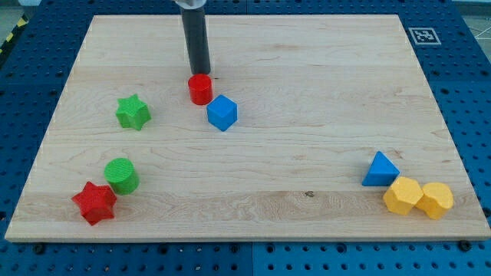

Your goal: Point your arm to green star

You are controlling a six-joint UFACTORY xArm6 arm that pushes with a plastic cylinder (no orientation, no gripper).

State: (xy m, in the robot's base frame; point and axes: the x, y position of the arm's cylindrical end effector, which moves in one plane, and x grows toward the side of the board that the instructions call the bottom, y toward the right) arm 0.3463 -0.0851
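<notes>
Rod-shaped, jawless, my tip point(200, 71) served as end effector, with nothing to open or close; it stood just behind the red cylinder point(200, 89), with the blue cube point(222, 113) just past that. Farther to the view's left sat the green star point(133, 112) on the bench point(307, 77), well apart from my tip

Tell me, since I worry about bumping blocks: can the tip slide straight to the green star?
Probably yes. My tip sits just behind the red cylinder, and bare board lies between it and the green star to the lower left.
</notes>
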